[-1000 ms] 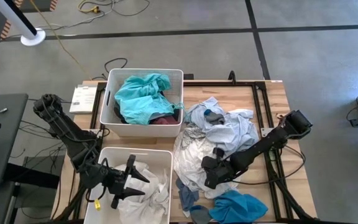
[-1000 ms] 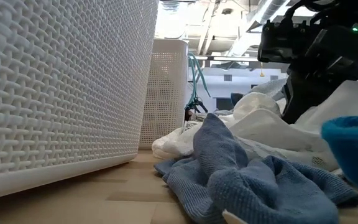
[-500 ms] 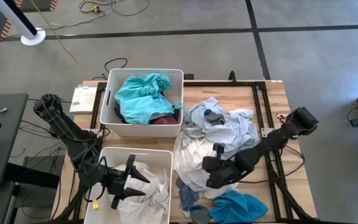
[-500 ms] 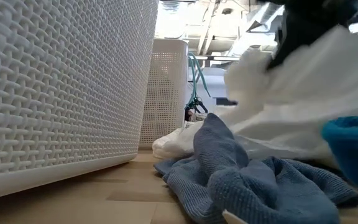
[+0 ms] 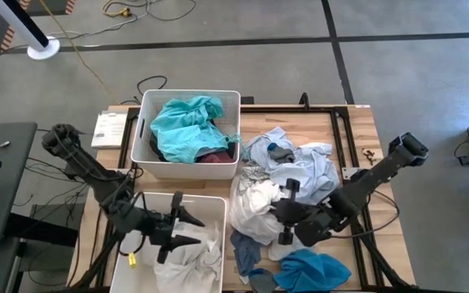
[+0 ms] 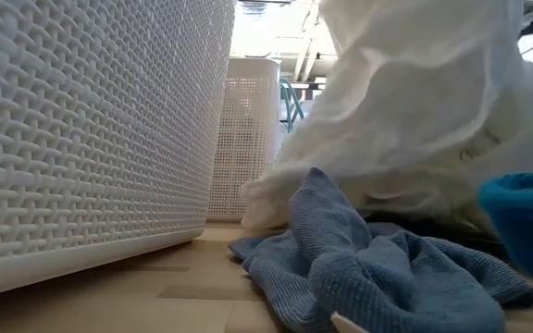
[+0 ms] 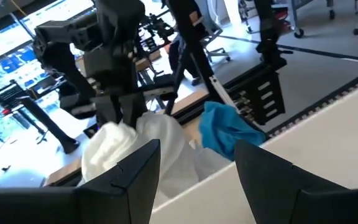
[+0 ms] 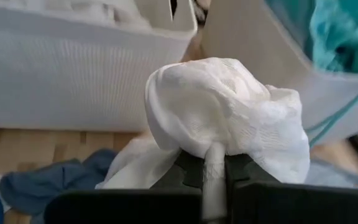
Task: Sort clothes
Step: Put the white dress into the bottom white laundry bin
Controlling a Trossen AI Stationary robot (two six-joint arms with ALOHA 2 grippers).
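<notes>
The clothes lie in a heap (image 5: pixel 295 167) mid-table. My right gripper (image 5: pixel 277 210) is above the heap's near-left side, shut on a white garment (image 5: pixel 257 199) that hangs tall in the low view (image 6: pixel 415 111). A blue-grey cloth (image 6: pixel 378 268) and a bright blue garment (image 5: pixel 309 268) lie crumpled on the table near the front edge. My left gripper (image 5: pixel 194 229) hovers open over the near bin (image 5: pixel 141 207), nothing between its fingers (image 7: pixel 138 174). My right gripper pinches a bunched-up fold of the white garment (image 8: pixel 213 146) between its two fingers (image 8: pixel 190 169); the cloth bulges out over the fingertips. The fingers slant down from the table's right side. The rest of the garment hangs slack below, its lower part (image 6: pixel 276 199) still on the heap.
The far bin (image 5: pixel 230 102) holds a teal garment (image 5: pixel 184 126) over a maroon one. The near bin holds white clothes (image 5: pixel 187 256). In the low view the near bin's wall (image 6: pixel 81 139) fills the left side. A white paper (image 5: pixel 108 129) lies at the far left.
My right gripper has risen from the heap and turned, staying shut, and has drawn the white garment up; its upper part is now lifted high while its lower part stays on the heap. My left gripper has swung slightly toward the table's right over the near bin.
</notes>
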